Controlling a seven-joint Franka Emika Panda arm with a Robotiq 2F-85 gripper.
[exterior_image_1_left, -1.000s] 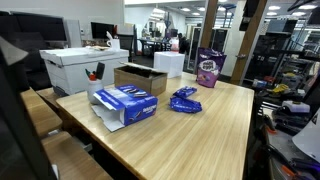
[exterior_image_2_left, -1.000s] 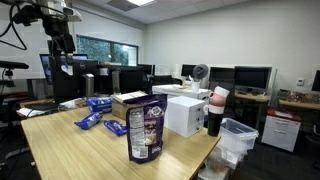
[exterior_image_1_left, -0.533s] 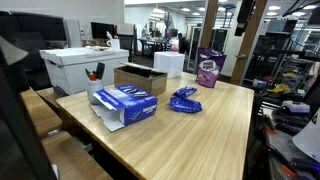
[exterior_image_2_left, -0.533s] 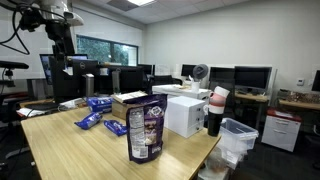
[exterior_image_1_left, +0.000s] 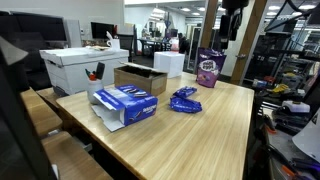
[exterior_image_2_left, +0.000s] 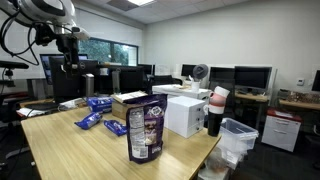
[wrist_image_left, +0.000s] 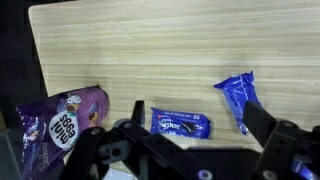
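My gripper (wrist_image_left: 188, 152) hangs high above the wooden table (wrist_image_left: 150, 50), open and empty. It shows at the top of an exterior view (exterior_image_1_left: 233, 22) and at the upper left of an exterior view (exterior_image_2_left: 68, 58). In the wrist view a blue Oreo pack (wrist_image_left: 180, 125) lies below the jaws, a second blue pack (wrist_image_left: 238, 97) lies to its right, and a purple snack bag (wrist_image_left: 60, 125) is at the left. The purple bag stands upright in both exterior views (exterior_image_1_left: 209, 68) (exterior_image_2_left: 146, 128). The blue packs (exterior_image_1_left: 185, 100) lie mid-table.
A blue carton (exterior_image_1_left: 128, 103), an open cardboard box (exterior_image_1_left: 140, 77) and a white box (exterior_image_1_left: 85, 62) sit on the table. Another white box (exterior_image_2_left: 185, 114), a cup (exterior_image_2_left: 215, 110) and a bin (exterior_image_2_left: 237, 138) are near the table's end. Desks and monitors surround it.
The arm has swung a little above the table; the gripper sits slightly lower and further along in the exterior views. Nothing on the table has moved.
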